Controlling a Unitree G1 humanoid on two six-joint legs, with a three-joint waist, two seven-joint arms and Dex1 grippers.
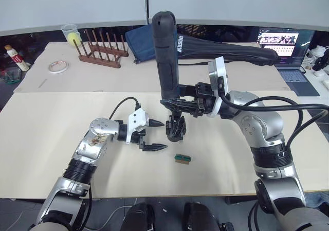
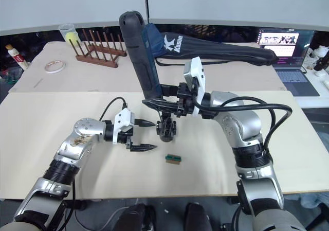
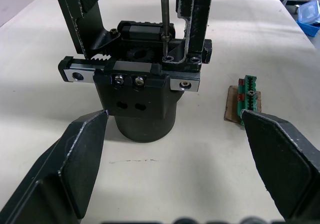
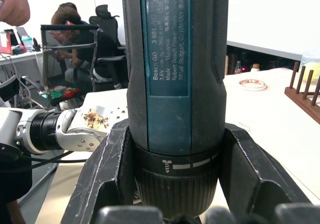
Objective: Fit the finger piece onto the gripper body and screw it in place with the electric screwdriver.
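Nearest us, a small green rectangular block (image 1: 182,158) lies loose on the pale tabletop (image 1: 41,154), near the work. Just left of the chunky black gripper body (image 3: 142,109), which stands upright on its round barrel base at mid-table, our left gripper (image 1: 152,135) waits with fingers spread, empty, seemingly ready to steady it. Our right gripper (image 4: 175,179) clasps the thick black cylindrical electric screwdriver (image 1: 167,56) upright, its thin silver bit reaching a screw on the body's top rail, where we judge fastening is under way. Farther back sits a wooden peg rack (image 1: 102,50).
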